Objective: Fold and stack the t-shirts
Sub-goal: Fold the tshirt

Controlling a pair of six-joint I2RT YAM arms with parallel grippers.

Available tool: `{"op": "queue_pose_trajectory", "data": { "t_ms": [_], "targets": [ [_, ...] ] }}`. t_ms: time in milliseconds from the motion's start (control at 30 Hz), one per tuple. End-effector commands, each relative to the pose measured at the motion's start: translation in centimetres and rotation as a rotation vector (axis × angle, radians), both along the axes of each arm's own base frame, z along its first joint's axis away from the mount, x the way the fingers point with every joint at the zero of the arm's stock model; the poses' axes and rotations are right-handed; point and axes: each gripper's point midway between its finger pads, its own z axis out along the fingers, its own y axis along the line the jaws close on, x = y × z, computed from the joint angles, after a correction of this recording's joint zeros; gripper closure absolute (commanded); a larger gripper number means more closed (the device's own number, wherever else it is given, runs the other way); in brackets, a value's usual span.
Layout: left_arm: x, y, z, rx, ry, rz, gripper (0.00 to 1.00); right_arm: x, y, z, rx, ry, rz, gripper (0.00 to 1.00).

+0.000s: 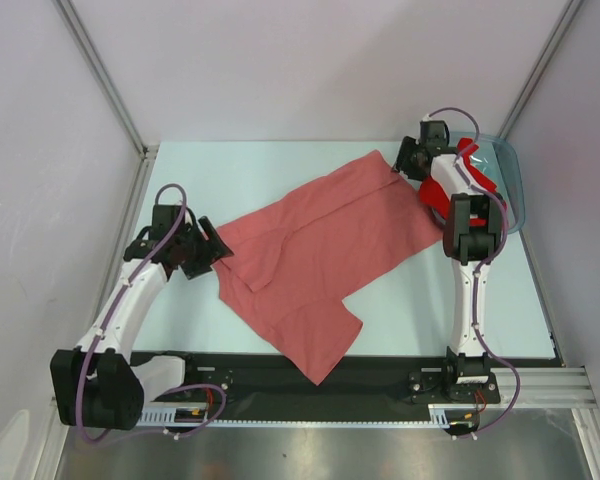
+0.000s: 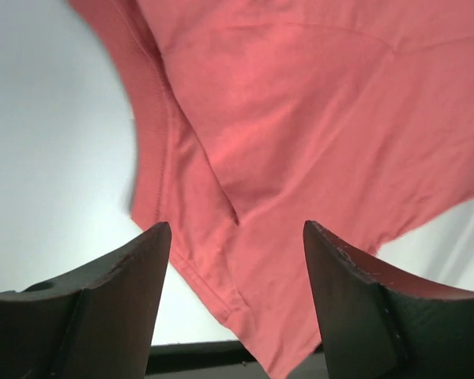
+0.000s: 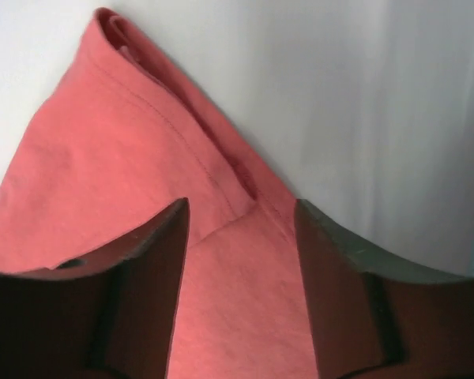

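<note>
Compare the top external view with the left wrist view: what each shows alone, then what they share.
Only the top view shows the right claw and the translucent blue-grey plastic bin with bright red cloth at it. Only the left wrist view shows the stitched hem close up. Both show the salmon-pink cloth t-shirt on the pale table and the open left claw at its edge.

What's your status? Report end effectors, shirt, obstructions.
Left end effector open, right end effector open. Salmon t-shirt spread diagonally, partly folded. Nothing on it; red cloth in bin, far right.
</note>
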Motion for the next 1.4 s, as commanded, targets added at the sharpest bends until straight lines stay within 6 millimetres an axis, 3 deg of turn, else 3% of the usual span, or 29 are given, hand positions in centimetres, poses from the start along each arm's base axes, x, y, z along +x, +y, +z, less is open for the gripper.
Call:
{"op": "queue_pose_trajectory", "data": {
  "t_ms": [0,100,133,167,200,267,400,633,833,1033,1233,1367],
  "targets": [
    [2.3,2.1,1.2,0.127,-0.080,0.020,0.26,3.0,1.9,7.8,-0.071,-0.237,0.080,0.34],
    [4.7,3.6,0.3,0.173,-0.072,0.021,0.26,5.1,4.7,8.1,-0.061,-0.321,0.175,0.17],
    [5.6,4.2,0.4,0.191,-0.079,0.013,0.26,5.5,5.4,8.0,-0.065,-0.336,0.200,0.13],
    [6.6,5.5,-0.8,0.196,-0.053,0.038,0.27,5.8,6.0,8.0,-0.060,-0.347,0.228,0.12],
    [7.2,5.8,-1.2,0.188,-0.051,0.037,0.27,6.2,6.3,6.9,-0.059,-0.345,0.248,0.09],
    [8.3,7.2,-2.6,0.177,-0.012,0.053,0.26,6.8,6.6,7.3,-0.044,-0.376,0.265,0.08],
    [9.5,8.3,-4.5,0.168,0.033,0.058,0.25,7.5,6.7,7.0,0.041,-0.425,0.270,0.15],
    [11.3,7.5,-6.1,0.102,0.029,0.042,0.19,7.4,6.3,4.6,0.059,-0.376,0.263,0.25],
    [11.5,7.5,-7.5,0.092,0.068,0.050,0.21,7.3,6.2,2.4,0.092,-0.329,0.244,0.29],
    [12.1,7.3,-8.6,0.065,0.091,0.069,0.22,7.2,6.8,1.4,0.124,-0.314,0.251,0.32],
    [12.2,7.5,-9.8,0.046,0.123,0.093,0.32,6.9,7.0,-0.1,0.135,-0.278,0.251,0.36],
    [11.9,7.9,-10.4,0.044,0.143,0.112,0.46,6.8,6.7,-1.3,0.150,-0.243,0.223,0.41]
  ]
}}
